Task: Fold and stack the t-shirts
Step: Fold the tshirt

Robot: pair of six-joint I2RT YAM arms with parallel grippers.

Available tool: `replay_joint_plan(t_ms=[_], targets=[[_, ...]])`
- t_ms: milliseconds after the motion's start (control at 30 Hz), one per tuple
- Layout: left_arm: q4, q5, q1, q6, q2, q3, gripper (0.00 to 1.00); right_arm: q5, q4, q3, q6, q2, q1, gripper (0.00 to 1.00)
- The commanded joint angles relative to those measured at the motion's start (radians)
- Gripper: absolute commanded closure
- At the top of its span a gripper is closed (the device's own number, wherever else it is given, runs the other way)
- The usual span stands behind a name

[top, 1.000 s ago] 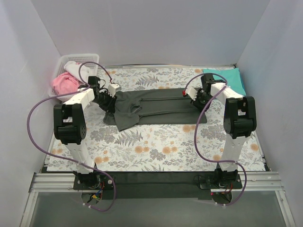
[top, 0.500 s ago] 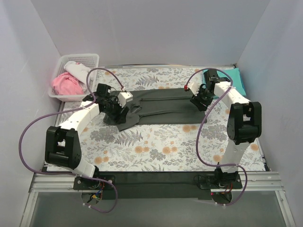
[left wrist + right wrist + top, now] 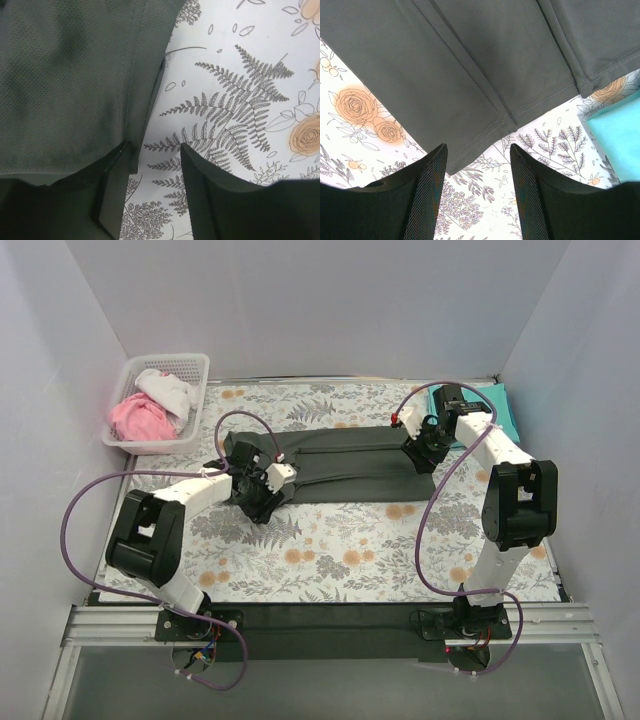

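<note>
The dark charcoal-grey t-shirt [image 3: 350,462] lies flat as a long band across the floral sheet [image 3: 330,550]. My left gripper [image 3: 268,488] is low over its left end and open. In the left wrist view [image 3: 154,148] the shirt's hem [image 3: 65,85] lies against the left finger [image 3: 112,190], with only floral sheet in the gap. My right gripper [image 3: 425,447] is open over the shirt's right end. In the right wrist view [image 3: 476,150] a corner of the shirt [image 3: 470,65] lies between the fingertips. The teal t-shirt [image 3: 490,405] lies folded at the back right and shows in the right wrist view [image 3: 620,135].
A white basket [image 3: 192,365] with pink and white cloth stands at the back left. White walls close in the back and both sides. A black strip [image 3: 330,618] runs along the near edge by the arm bases.
My left gripper has moved right and nearer along the shirt's left end, and the bunched cloth there now lies smaller and flatter. My right gripper has risen a little.
</note>
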Motion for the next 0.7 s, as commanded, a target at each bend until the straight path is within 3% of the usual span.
replay_joint_plan(t_ms=[0, 100, 167, 367, 667], targets=[[0.039, -0.064, -0.007, 0.007, 0.035, -0.021, 0.63, -0.026, -0.026, 0.019, 0.018, -0.031, -0.009, 0.49], [0.031, -0.070, -0.006, 0.021, 0.043, -0.026, 0.78, -0.029, -0.024, 0.024, 0.017, -0.028, -0.012, 0.50], [0.010, -0.064, -0.006, 0.018, 0.028, -0.003, 0.99, -0.029, -0.024, 0.027, 0.015, -0.025, -0.012, 0.51], [-0.064, -0.038, 0.000, 0.015, -0.031, 0.164, 1.00, -0.037, -0.026, 0.022, 0.009, -0.027, -0.014, 0.54], [-0.017, -0.049, 0.057, 0.059, 0.090, 0.357, 1.00, -0.040, -0.026, 0.019, 0.004, -0.008, -0.015, 0.57]])
